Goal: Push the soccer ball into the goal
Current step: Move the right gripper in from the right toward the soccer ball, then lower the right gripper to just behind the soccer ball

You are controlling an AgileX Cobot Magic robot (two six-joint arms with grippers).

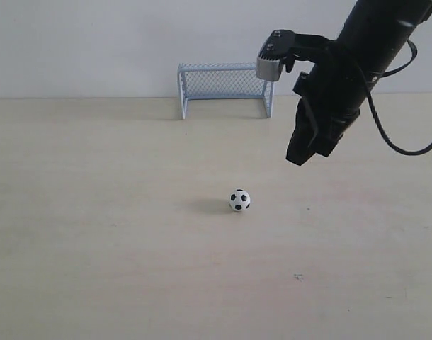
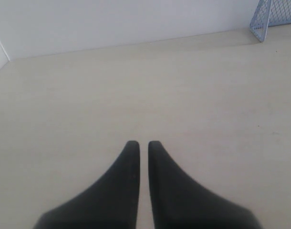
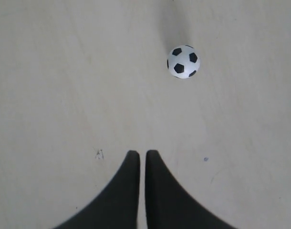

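Table (image 1: 95,248): pale wood-look top, matt, smooth, faint grain, a few small dark specks. Ball (image 1: 239,200): smooth, slight sheen, white with black patches. Goal (image 1: 225,66): pale blue tube frame, plastic-looking; fine mesh net. Left gripper (image 2: 140,144), right gripper (image 3: 142,153): matt black, smooth. Wall (image 1: 95,42): matt white.

Soccer ball (image 1: 239,200) is seen resting on the pale table (image 1: 95,248), mid-frame, shadow cast to its left. Goal (image 1: 225,88) is placed at the far edge against the white wall (image 1: 81,42), mouth faced toward the ball, well apart from it. Right gripper (image 1: 301,157) is held above and right of the ball, tips pointed down, no contact made.
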